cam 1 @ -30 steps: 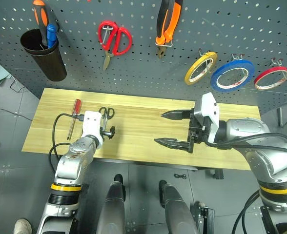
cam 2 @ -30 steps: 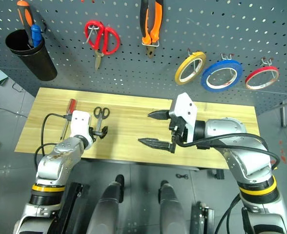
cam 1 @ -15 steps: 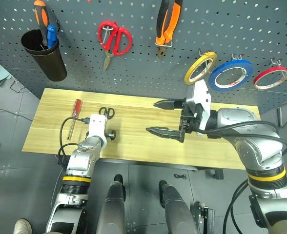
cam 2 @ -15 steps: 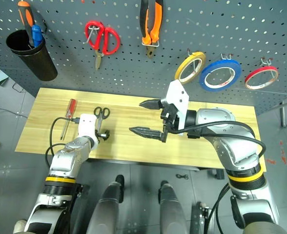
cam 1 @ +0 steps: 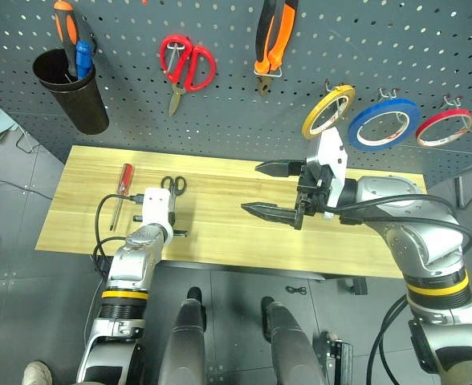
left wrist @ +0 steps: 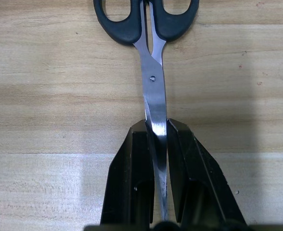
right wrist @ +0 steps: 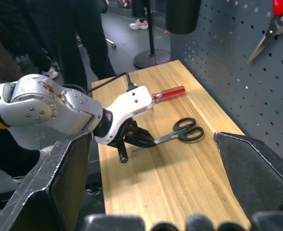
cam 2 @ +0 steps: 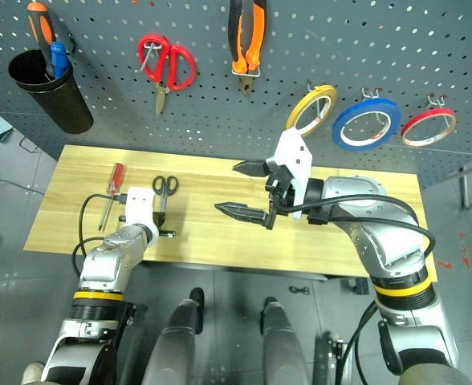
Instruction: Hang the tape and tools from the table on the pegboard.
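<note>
Small scissors with black finger loops (left wrist: pixel 150 57) and closed steel blades, flat on the pale yellowish plank table (cam 1: pixel 220 233) just beside the slim red-handled screwdriver (cam 1: pixel 122 192), blade tips pinched between the closed black fingers (left wrist: pixel 132 183) of the left gripper (cam 1: pixel 174 228). Right gripper (cam 1: pixel 273 189) above the table's middle, jaws spread wide and holding nothing. On the dark grey pegboard (cam 1: pixel 429 48), a black cup (cam 1: pixel 74 90) holding an orange screwdriver (cam 1: pixel 66 24) and a blue screwdriver (cam 1: pixel 83 58), plus hooked orange-and-black pliers (cam 1: pixel 270 36) and the wide blue tape ring (cam 1: pixel 383 123).
</note>
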